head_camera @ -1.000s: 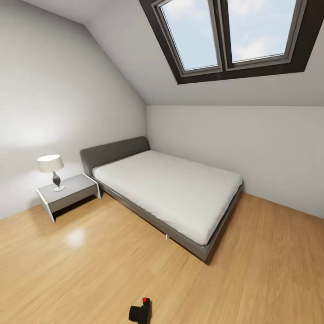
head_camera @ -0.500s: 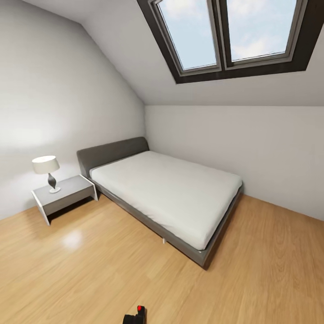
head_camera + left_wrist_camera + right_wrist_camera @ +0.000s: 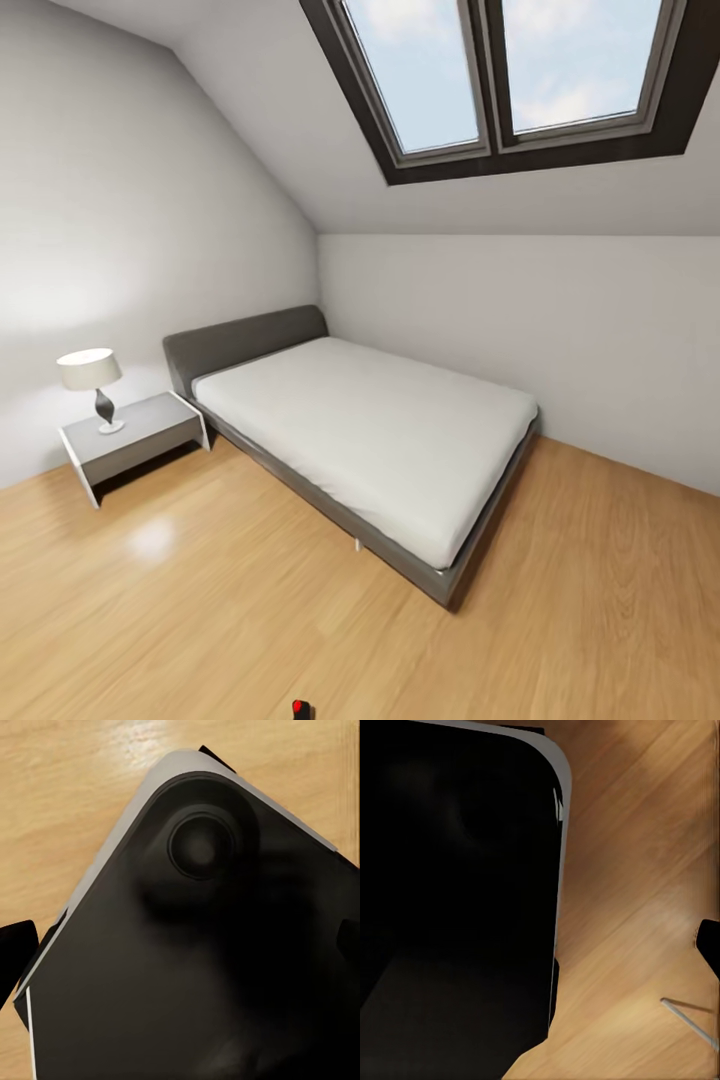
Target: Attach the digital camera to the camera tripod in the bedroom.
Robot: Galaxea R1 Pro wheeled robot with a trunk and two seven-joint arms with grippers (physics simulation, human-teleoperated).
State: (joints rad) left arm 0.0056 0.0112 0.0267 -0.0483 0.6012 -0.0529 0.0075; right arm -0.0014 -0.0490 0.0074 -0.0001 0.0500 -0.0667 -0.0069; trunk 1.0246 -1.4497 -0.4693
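The digital camera point(image 3: 299, 708) barely shows at the bottom edge of the head view: its red button and a sliver of black body, on the wood floor. The tripod is out of view but for one leg. The bedroom lies ahead, with a grey-framed bed point(image 3: 365, 430) and white mattress against pale grey walls. In the left wrist view my left gripper point(image 3: 181, 945) hangs open, one black fingertip point(image 3: 15, 956) at each side edge, above my own black base. My right gripper point(image 3: 540, 945) also stands open, with one fingertip point(image 3: 709, 943) visible over the floor. Neither holds anything.
A grey nightstand point(image 3: 135, 440) with a white lamp point(image 3: 90, 380) stands left of the bed. A dark-framed skylight point(image 3: 520, 80) sits in the sloped ceiling. Bare plank floor point(image 3: 200, 600) stretches between me and the bed. A thin silver tripod leg stands slanting on the floor in the right wrist view.
The head view has shifted: bed, nightstand and lamp slid left. The digital camera slipped down to the bottom edge. That is camera motion, not the things moving.
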